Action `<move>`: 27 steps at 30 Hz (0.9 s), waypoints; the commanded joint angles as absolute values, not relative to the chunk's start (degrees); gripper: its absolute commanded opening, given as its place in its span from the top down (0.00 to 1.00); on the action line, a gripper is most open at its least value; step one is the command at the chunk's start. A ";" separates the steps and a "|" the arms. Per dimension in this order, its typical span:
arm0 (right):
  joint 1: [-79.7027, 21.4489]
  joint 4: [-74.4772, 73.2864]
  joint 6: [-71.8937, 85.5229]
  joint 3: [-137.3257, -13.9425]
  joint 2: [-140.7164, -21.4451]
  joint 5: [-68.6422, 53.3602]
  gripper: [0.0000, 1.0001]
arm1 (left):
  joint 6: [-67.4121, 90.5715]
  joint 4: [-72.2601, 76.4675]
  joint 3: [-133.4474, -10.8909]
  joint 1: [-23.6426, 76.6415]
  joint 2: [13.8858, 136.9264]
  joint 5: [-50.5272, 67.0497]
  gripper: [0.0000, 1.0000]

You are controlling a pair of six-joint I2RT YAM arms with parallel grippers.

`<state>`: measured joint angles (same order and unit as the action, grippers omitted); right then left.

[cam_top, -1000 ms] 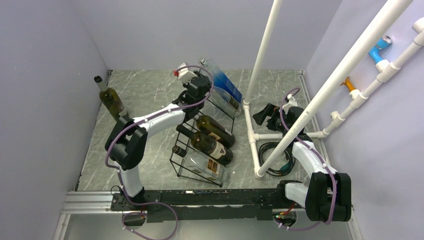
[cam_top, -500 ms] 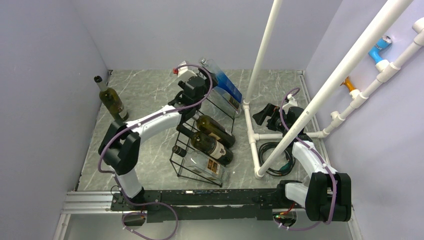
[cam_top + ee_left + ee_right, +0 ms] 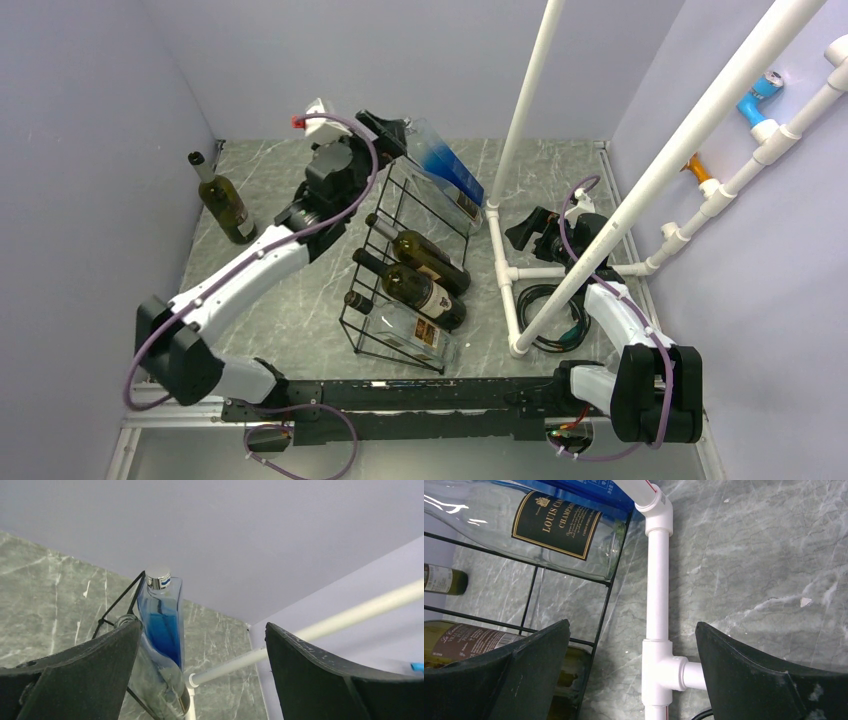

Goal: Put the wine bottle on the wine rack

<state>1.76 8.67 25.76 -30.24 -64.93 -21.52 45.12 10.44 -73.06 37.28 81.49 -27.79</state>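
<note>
The black wire wine rack [image 3: 390, 235] stands mid-table with several bottles lying in it. At its far end lie a flat blue bottle [image 3: 447, 168] with a silver cap [image 3: 158, 576] and a clear labelled bottle [image 3: 549, 530]. A green wine bottle [image 3: 222, 200] stands upright by the left wall. My left gripper [image 3: 385, 128] hangs open above the rack's far end, just left of the blue bottle [image 3: 161, 622], holding nothing. My right gripper [image 3: 520, 232] is open and empty over a white pipe [image 3: 657, 605], right of the rack [image 3: 609, 610].
A white PVC pipe frame [image 3: 505, 270] lies on the table right of the rack, with tall poles [image 3: 530, 90] rising from it. A coiled black cable [image 3: 545, 305] lies inside the frame. Walls close in on the left, back and right.
My left gripper has opened, and its arm has lifted up and back to the left, away from the bottles at the rack's far end. The right arm has not moved.
</note>
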 commanded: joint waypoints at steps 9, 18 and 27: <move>1.54 10.90 25.75 -30.93 -64.44 -21.75 0.00 | 29.98 0.94 -62.72 33.34 60.08 -23.83 0.00; 1.53 10.32 26.39 -31.36 -63.88 -22.19 0.00 | 21.15 -11.82 -60.34 21.67 45.26 -25.15 0.00; 1.54 5.23 26.84 -33.73 -60.17 -23.03 0.00 | 13.53 -15.60 -64.00 15.56 46.39 -40.23 0.00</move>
